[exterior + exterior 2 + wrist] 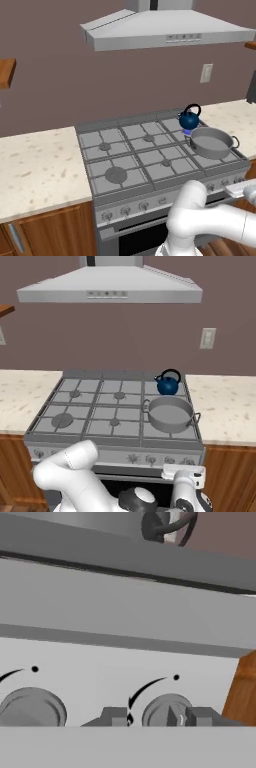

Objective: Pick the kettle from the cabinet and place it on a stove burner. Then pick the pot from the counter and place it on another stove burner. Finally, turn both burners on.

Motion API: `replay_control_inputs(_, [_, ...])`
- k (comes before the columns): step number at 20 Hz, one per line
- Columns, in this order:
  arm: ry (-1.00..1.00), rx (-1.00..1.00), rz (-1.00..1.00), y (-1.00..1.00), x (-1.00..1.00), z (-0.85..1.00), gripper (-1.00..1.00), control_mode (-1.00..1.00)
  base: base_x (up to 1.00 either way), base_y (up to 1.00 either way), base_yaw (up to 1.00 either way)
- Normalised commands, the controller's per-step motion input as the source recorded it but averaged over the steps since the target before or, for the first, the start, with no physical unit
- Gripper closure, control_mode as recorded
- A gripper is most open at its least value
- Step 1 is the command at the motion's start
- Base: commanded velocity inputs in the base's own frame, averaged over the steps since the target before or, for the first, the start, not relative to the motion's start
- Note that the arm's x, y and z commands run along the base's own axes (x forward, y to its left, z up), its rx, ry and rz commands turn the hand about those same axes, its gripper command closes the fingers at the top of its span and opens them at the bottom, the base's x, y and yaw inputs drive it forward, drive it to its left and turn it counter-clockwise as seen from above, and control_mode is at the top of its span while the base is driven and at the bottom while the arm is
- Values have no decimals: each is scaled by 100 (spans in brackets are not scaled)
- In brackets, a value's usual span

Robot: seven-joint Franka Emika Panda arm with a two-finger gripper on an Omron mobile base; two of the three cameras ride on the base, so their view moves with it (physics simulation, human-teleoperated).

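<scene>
The kettle (189, 120) and the pot (212, 142) already sit on the two right-hand burners of the stove (125, 150), the kettle behind the pot with a small blue flame showing under it, so what remains looks like knob work. The gripper (157, 717) hangs low at the stove's front panel, its jaws narrowly parted either side of the right knob (166, 710); whether they pinch it I cannot tell. Another knob (32, 708) sits just left, the wooden cabinet side (245, 687) close on the right.

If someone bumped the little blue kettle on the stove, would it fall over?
Probably not easily. The kettle looks round and squat, sitting upright on the grate, so it would likely slide before tipping. Its glossy body may be slippery; the tall arched handle seems the surer place to grab.
</scene>
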Motion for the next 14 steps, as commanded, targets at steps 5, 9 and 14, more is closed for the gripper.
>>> replay_control_inputs(5, [-50, -2, 78, -62, 0, 0, 100, -100, 0, 0, 0])
replay_control_inputs(9, [-51, -1, 80, -57, 0, 0, 100, -100, 0, 0, 0])
replay_control_inputs(14, [-52, -1, 80, -56, 0, 0, 100, -100, 0, 0, 0])
